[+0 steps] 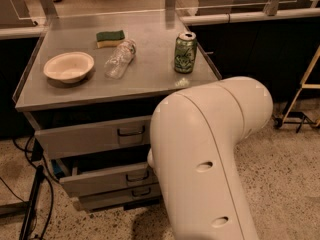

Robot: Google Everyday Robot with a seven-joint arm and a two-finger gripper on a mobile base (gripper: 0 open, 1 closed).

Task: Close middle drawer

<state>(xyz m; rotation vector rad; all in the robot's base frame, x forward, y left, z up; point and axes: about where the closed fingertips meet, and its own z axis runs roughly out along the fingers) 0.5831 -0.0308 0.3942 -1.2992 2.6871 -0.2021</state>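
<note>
The middle drawer [102,180] has a narrow grey front with a small dark bar handle [138,176]. It stands pulled out a little from the grey cabinet, with a dark gap above it. Its front sits further forward than the taller top drawer [90,138]. The similar narrow bottom drawer [117,198] lies just below. My white arm [205,154] fills the right foreground, and its lower end reaches the middle drawer's right end. My gripper is hidden behind the arm there.
On the cabinet top [150,79] stand a white bowl [68,66], a lying clear plastic bottle [120,58], a green-yellow sponge [110,38] and a green can [185,52]. Black cables [32,204] lie on the floor at left. A stand's legs [300,116] are at right.
</note>
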